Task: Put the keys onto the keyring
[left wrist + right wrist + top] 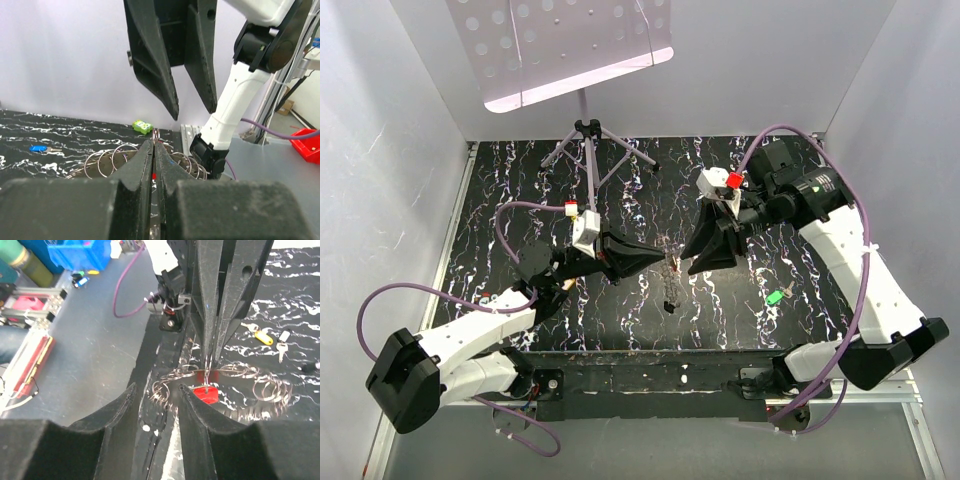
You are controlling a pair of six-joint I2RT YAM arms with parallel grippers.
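Black fingers of the left gripper (153,144) were pressed together, pinching a thin wire keyring (156,134) at their tips; the right gripper (157,390) faced it close by, fingers spread, holding nothing; a red-headed key (206,393) showed just beneath the keyring, among loose linked rings (270,386) held up well above the black marbled table (520,180); a green-headed key (775,297) lay well apart, near the right arm.

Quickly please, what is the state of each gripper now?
Left gripper: closed, pinching the thin metal keyring at its tips.
Right gripper: open, holding nothing.
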